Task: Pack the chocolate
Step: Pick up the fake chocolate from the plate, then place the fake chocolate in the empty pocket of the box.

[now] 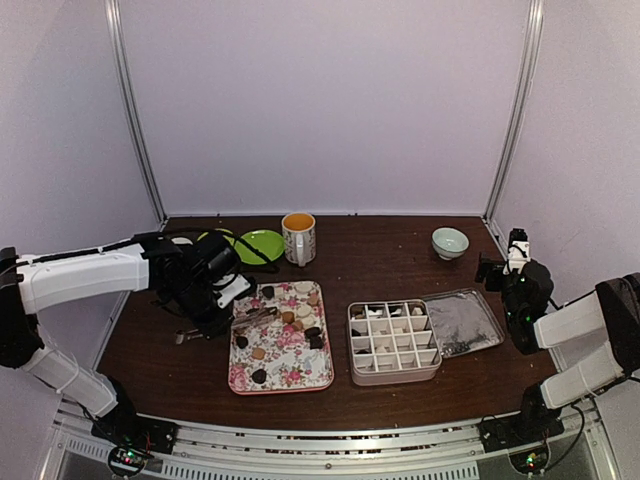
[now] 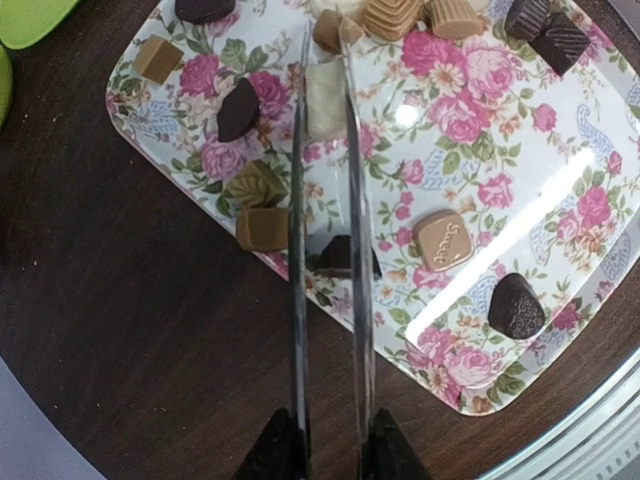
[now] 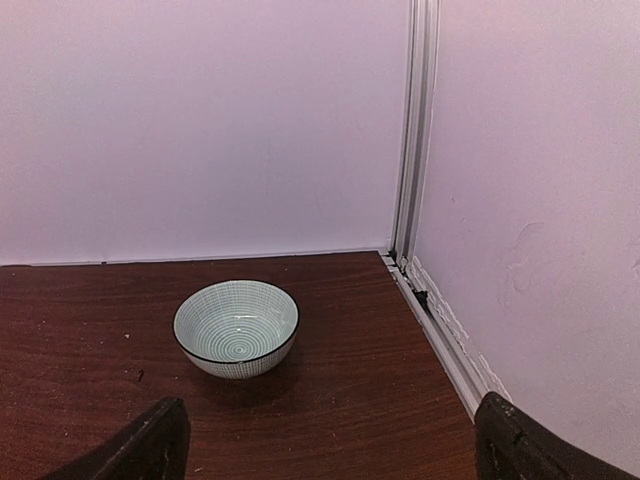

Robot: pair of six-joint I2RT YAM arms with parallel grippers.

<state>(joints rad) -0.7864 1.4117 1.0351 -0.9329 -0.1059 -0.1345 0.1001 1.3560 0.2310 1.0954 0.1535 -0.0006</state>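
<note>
Your left gripper (image 2: 330, 455) pinches the tongs (image 2: 297, 300) over the tray's (image 2: 560, 150) left edge, flanking a white chocolate (image 2: 325, 97); your right gripper (image 3: 330, 440) gapes wide.

Tray (image 2: 560, 170): white, pink roses, green leaves, pale blue paisley.
Chocolates (image 2: 443, 240): dark brown, tan, cream-white.
Tongs (image 2: 298, 250): bright silver.
Worktop (image 2: 130, 350): dark reddish-brown wood grain.
Plate (image 1: 262, 244): lime green.
Mug (image 1: 298, 242): white with dark print, orange inside.
Bowl (image 3: 236, 327): pale green, fine concentric lines, dark rim.
Compartment box (image 1: 394, 375): beige.
Walls (image 3: 200, 120): pale lilac-white.
</note>
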